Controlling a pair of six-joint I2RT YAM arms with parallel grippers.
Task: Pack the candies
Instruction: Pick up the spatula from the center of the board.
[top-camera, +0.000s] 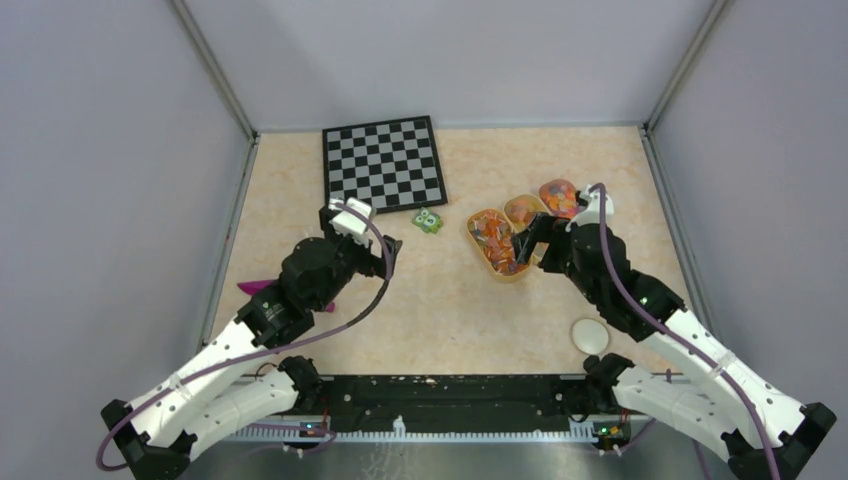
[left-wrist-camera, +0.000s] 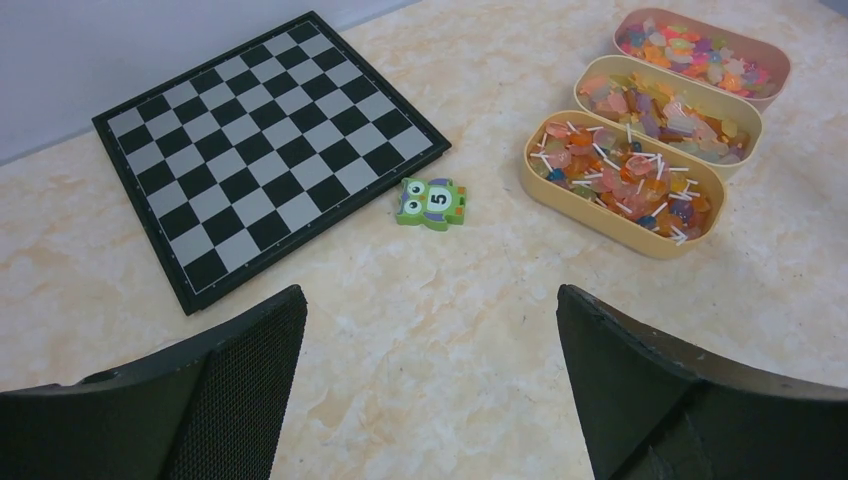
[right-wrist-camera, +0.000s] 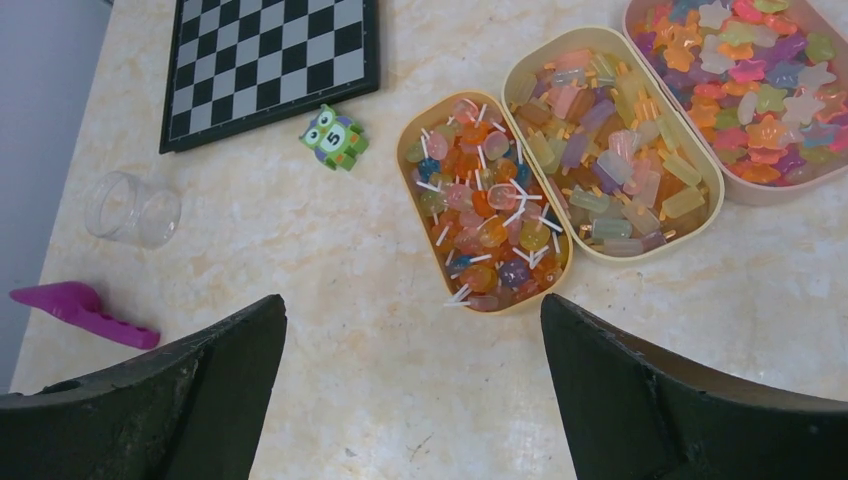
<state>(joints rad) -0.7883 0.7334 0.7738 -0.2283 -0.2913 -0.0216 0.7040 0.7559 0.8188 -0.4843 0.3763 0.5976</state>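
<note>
Small multicoloured candies (right-wrist-camera: 490, 210) fill two beige and one pink oval plastic trays (right-wrist-camera: 520, 306) set side by side on the marbled beige worktop (right-wrist-camera: 380, 400). The right gripper (right-wrist-camera: 412, 310) hovers over them, jaws wide apart and empty. The left gripper (left-wrist-camera: 430, 300), likewise spread and empty, hangs near the small green owl block (left-wrist-camera: 432, 203)

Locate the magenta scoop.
In the right wrist view, the magenta scoop lies at the far left of the table, just below the clear jar.
</note>
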